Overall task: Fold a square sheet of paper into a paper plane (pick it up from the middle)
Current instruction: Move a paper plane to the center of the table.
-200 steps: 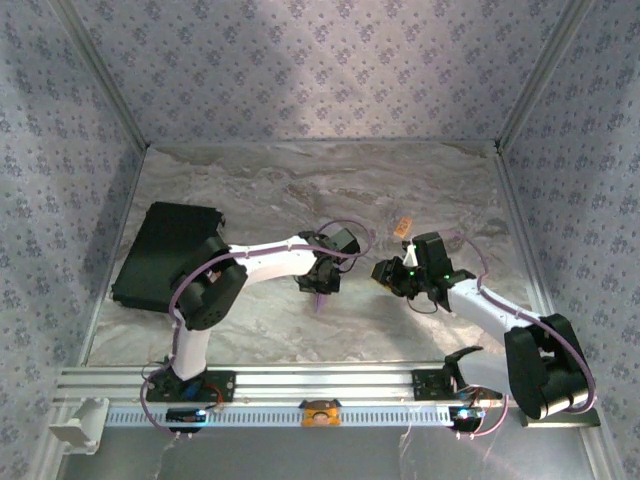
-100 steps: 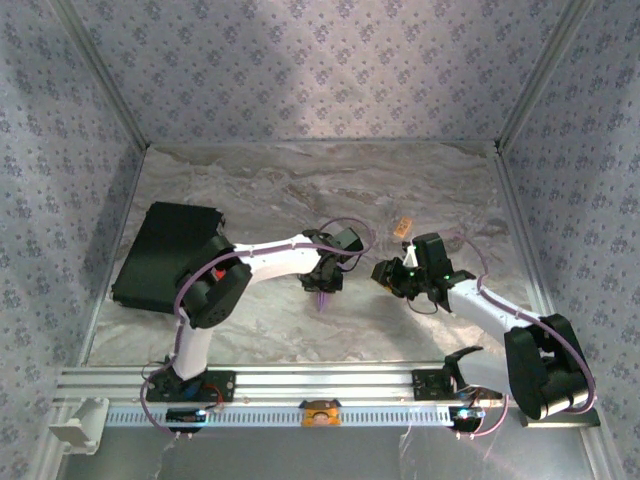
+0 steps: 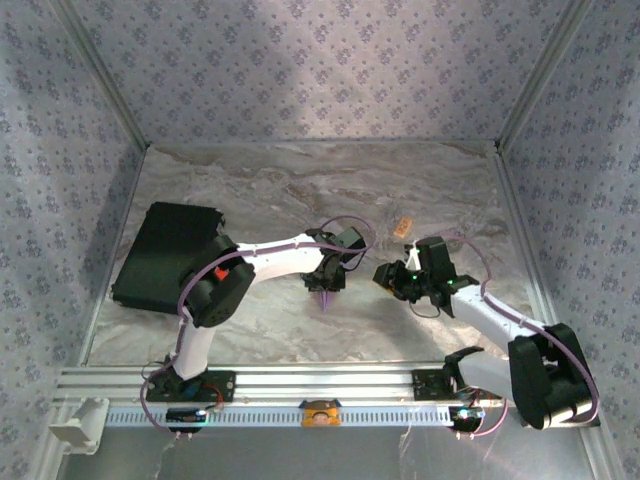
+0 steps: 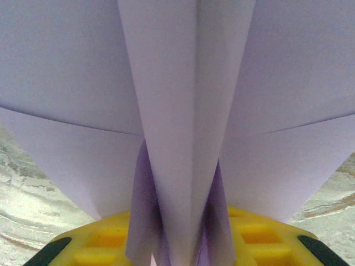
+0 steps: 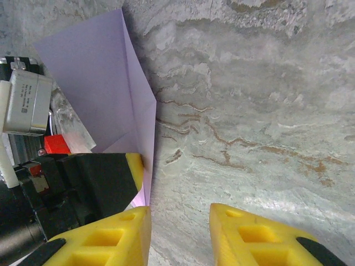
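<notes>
Paper plane (image 4: 188,111) at middle of surface (image 3: 300,190), keel inside left gripper (image 4: 180,249), wings spread free; cannot tell if clamped. Right gripper (image 5: 178,233) just right of it, jaws apart, empty, likely waiting to take or press fold.

Left arm (image 3: 272,254) and right arm (image 3: 490,316): white links, bulky black joints, thin lavender cables (image 3: 182,300) looping alongside. A red mark (image 3: 222,272) sits on the left one. The right pincer (image 5: 179,216) has 2 yellow fingers (image 5: 119,238) with square recesses.
</notes>
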{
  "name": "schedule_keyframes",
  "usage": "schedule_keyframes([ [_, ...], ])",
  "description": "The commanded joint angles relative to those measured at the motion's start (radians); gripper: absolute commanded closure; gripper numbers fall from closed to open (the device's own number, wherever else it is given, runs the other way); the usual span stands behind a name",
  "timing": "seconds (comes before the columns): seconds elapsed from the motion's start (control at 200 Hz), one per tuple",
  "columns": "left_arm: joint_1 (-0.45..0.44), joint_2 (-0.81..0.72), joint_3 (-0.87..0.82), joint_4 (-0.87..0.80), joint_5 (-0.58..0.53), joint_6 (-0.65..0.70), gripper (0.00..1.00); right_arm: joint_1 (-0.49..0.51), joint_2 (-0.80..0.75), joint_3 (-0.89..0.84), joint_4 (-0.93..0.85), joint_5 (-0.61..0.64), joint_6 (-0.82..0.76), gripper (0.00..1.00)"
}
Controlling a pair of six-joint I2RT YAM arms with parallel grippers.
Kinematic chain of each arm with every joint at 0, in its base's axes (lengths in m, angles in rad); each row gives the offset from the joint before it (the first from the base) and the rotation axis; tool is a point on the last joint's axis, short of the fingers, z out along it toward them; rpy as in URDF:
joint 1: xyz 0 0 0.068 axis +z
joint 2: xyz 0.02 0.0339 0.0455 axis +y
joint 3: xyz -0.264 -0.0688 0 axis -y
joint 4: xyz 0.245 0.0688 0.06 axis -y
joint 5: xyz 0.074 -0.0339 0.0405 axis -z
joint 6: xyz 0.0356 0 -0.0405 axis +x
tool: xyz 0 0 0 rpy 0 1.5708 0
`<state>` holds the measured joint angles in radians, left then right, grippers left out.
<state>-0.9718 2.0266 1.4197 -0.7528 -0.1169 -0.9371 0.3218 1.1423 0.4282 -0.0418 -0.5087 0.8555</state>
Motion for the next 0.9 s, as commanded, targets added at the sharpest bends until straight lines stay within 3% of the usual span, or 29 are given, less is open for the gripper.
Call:
schedule_keyframes([
  [0.0, -0.010, 0.099, -0.023, 0.029, 0.033, -0.022, 0.69, -0.011, -0.025, -0.024, -0.015, -0.003, -0.004, 0.65],
  [0.894, -0.010, -0.084, 0.094, -0.098, -0.032, -0.045, 0.64, -0.103, -0.184, 0.057, -0.225, 0.047, -0.123, 0.58],
])
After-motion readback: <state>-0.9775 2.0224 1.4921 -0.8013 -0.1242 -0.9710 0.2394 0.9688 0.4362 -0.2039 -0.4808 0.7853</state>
